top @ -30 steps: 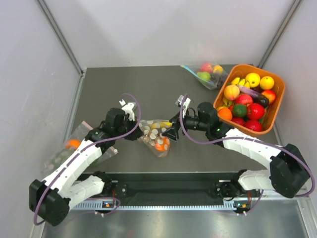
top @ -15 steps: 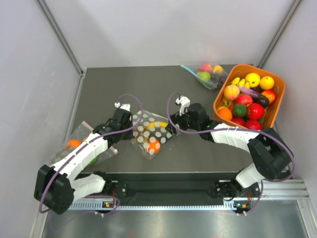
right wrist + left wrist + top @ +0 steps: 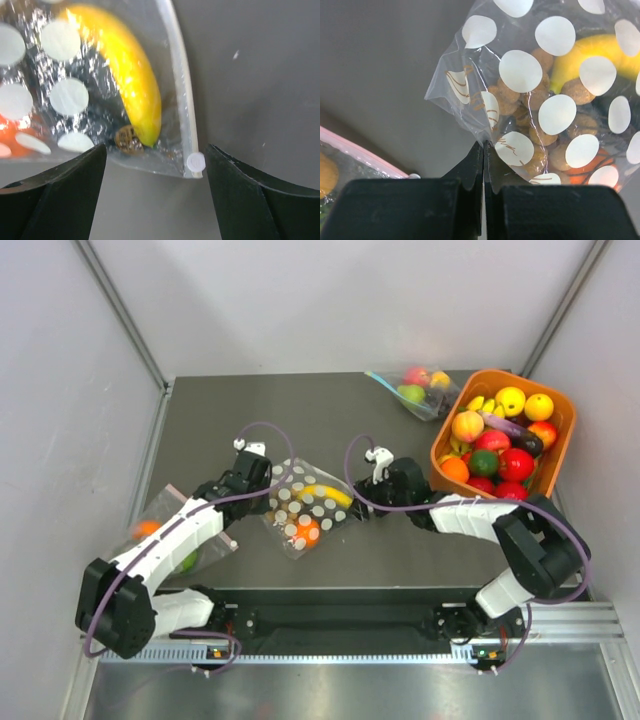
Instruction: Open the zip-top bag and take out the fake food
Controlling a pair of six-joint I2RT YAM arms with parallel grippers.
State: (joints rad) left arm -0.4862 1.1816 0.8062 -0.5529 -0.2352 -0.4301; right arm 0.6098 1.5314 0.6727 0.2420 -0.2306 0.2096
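No word, label, brand or number could be read anywhere you looked. The zip-top bag (image 3: 546,107) bore only white dots; near its pinched corner, a few carried thin brown squiggles that did not resolve into letters in your left wrist view.

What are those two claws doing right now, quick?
Left gripper: closed, pinching the edge of the zip-top bag.
Right gripper: open, one jaw on each side of the bag's zip corner, gripping nothing.

Zip-top bag (image 3: 520,70): thin clear plastic film, glossy, crinkled, with matt white dots; banana (image 3: 127,85) smooth glossy plastic; table (image 3: 260,75) matt dark grey.
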